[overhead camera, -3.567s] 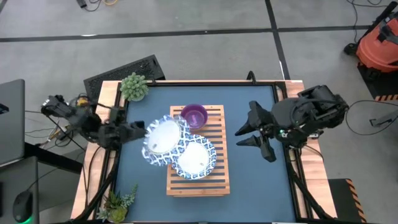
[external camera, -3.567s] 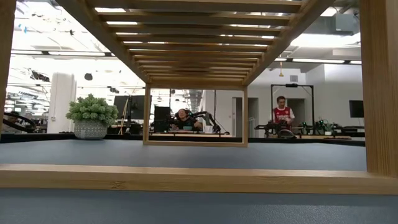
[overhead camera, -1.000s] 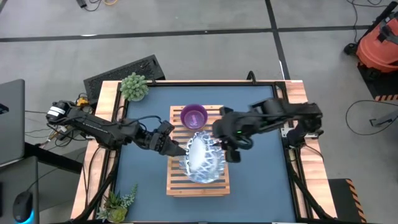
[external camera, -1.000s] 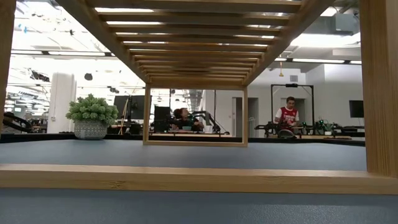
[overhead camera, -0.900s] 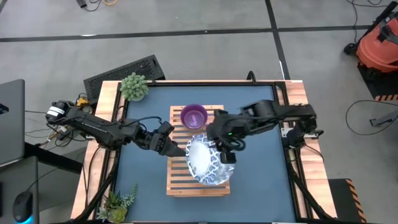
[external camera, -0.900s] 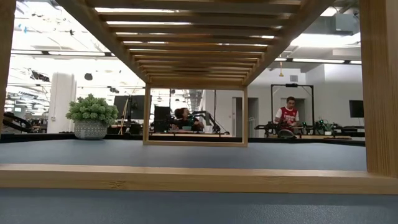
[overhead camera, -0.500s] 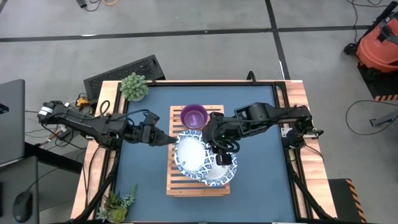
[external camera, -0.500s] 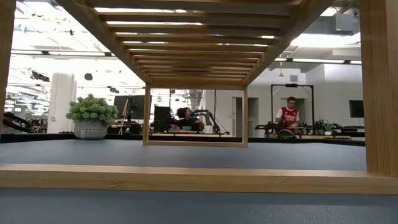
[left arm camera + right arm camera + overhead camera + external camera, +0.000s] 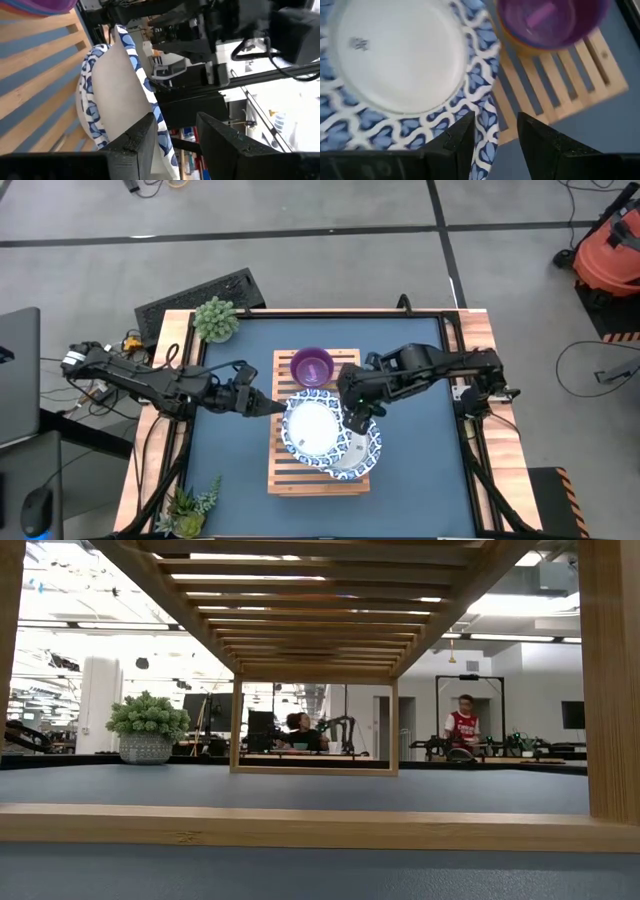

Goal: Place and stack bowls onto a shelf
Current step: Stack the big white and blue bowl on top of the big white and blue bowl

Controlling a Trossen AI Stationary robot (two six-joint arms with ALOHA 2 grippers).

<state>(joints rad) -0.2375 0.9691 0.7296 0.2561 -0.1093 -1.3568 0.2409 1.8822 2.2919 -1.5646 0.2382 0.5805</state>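
Note:
The light-wood slatted shelf [image 9: 318, 470] stands mid-table; the low view looks through its frame [image 9: 300, 825] and shows no gripper. A purple bowl [image 9: 312, 366] sits on its far end. Nearer, a white dish with a blue patterned rim [image 9: 312, 428] lies open side up on a second such dish [image 9: 370, 448]. My left gripper [image 9: 278, 407] is at the upper dish's left rim. My right gripper [image 9: 350, 420] is over its right rim. Both are part open. My left gripper has the upper dish's rim on its table-left side [image 9: 164, 147] between its two fingers. The fingers come in level from the table's left. The dish rests on the lower dish, slightly tilted. My right gripper straddles the upper dish's rim on its table-right side [image 9: 487, 127], one finger [image 9: 455, 142] over the dish's inside and the other [image 9: 540, 145] beyond the rim. It comes from above, slanting down from the right.
Small potted plants stand at the table's far-left corner [image 9: 216, 319] and near-left corner [image 9: 188, 505]. Dark blue tabletop [image 9: 420, 470] lies bare either side of the shelf. In the low view people sit and stand [image 9: 461, 722] in the room behind.
The upper dish, nearly on edge between both grippers a second ago, has tipped over toward the table's left and now lies open side up on the lower dish. My left gripper has drawn back toward the left edge. My right gripper has sunk and rolled with the dish.

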